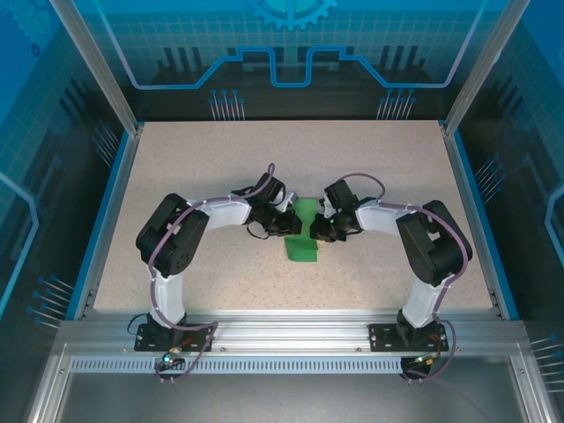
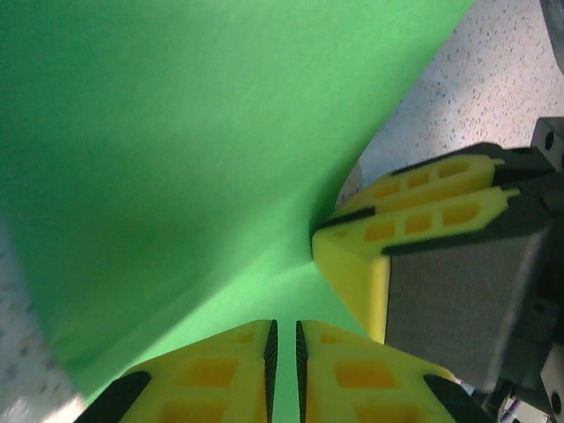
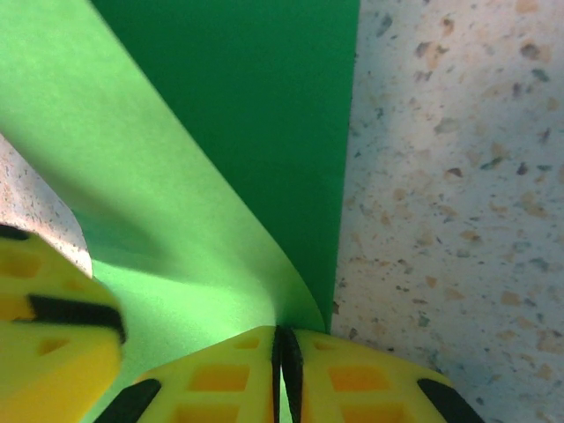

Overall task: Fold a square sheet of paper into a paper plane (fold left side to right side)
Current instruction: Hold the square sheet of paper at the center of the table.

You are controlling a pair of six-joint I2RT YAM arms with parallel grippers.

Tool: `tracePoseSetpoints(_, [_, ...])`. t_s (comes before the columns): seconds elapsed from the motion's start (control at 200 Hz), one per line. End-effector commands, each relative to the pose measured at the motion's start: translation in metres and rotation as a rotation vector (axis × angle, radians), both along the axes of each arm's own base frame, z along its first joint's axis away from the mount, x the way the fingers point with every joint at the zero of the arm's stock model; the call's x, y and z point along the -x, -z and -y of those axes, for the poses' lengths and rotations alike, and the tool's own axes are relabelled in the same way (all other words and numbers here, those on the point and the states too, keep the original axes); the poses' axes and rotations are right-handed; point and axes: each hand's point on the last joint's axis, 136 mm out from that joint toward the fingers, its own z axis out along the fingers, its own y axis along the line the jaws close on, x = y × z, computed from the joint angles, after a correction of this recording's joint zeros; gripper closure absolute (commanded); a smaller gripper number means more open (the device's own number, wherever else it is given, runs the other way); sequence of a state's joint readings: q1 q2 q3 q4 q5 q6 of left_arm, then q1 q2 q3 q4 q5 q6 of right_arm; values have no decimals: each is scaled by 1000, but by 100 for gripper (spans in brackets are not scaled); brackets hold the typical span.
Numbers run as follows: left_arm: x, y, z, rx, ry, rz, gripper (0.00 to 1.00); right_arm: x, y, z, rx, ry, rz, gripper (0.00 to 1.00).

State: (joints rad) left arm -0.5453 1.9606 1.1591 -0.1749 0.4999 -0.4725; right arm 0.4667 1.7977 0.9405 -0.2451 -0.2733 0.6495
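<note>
The square sheet of bright green matte paper [image 1: 304, 233] lies in the middle of the speckled beige counter [image 1: 220, 167], between the two arms. It is not flat. In the right wrist view one part of it rests on the counter with a straight right edge, and a lighter flap rises in a smooth curve from the left and comes down toward that edge.

The left gripper [image 2: 284, 339] has its yellow fingers almost together, over the paper, with nothing held between them. The right gripper [image 3: 284, 345] is closed on the paper, at the place where the curved flap meets the flat layer near the right edge. The two grippers are very close to each other, and in each wrist view the yellow fingers of the other one stand just beside the paper.

I judge that the step in hand is the fold of the left side over to the right side. The flap is already carried across, but no sharp crease shows yet. From the top view the sheet is small and partly covered by the grippers, so I cannot tell if the two edges already match.

The next move asks for care. The held edge should come down exactly on the right edge of the lower layer, without pulling the sheet sideways. Then the curve must be pressed flat, so that the crease runs straight down the middle.
</note>
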Motion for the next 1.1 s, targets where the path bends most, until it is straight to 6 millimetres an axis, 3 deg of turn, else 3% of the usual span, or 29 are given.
tracePoseSetpoints(0.0, [0,9,5,3,6,-37,83,49,47,29,178,-24,-181,86])
tracePoseSetpoints(0.33, [13,28,-5,-58,5,-84,83,35,30,10,71,-45,-108,86])
tracePoseSetpoints(0.71, [16,37,-8,-88,1,-101,83,-14,-43,-11,-147,-42,119,85])
tracePoseSetpoints(1.095, [15,38,-6,-92,3,-106,83,-50,-35,-34,-203,-56,111,86])
